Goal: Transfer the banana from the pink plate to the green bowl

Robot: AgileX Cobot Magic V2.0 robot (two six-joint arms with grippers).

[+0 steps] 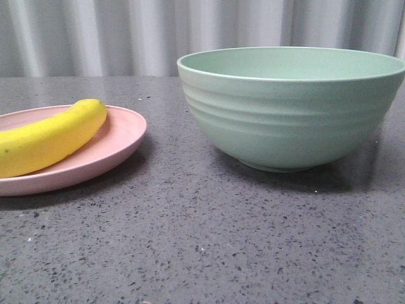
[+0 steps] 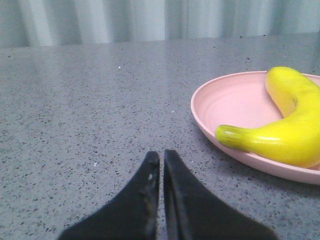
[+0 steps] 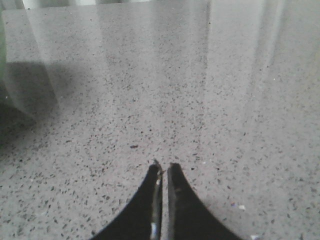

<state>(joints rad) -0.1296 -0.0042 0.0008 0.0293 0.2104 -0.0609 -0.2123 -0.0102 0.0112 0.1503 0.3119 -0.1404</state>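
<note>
Banana waits on the plate, both grippers closed and empty

Front view: the banana (image 1: 47, 138) lies on the pink plate (image 1: 123, 136), which sits toward the left edge of the table (image 1: 202, 240). The green bowl (image 1: 291, 107) stands toward the right side, apart from the plate, with bare table between them. Its inside bottom is hidden by the near wall, so I cannot tell what it holds. No arm shows in this view.

Left wrist view: the left gripper (image 2: 161, 156) has its two fingers pressed nearly together, only a thin slit between them, and it holds nothing. It hangs low over bare table, near the rim of the pink plate (image 2: 210, 107). The banana (image 2: 280, 132) rests inside the plate, and its greenish end comes out a little over the rim on the gripper's side.

Right wrist view: the right gripper (image 3: 162, 167) is closed in the same way, holding nothing, with only speckled table in front of it. A pale blurred shape at the picture's edge is perhaps the bowl; I cannot tell.

Judgement: the task is at its very beginning, the reach for the banana not yet made. The left arm is the natural one, being close to the plate. The next move calls for opening its fingers wide, coming over the banana across its width, and closing gently, because the glossy curved skin can slip or roll.
</note>
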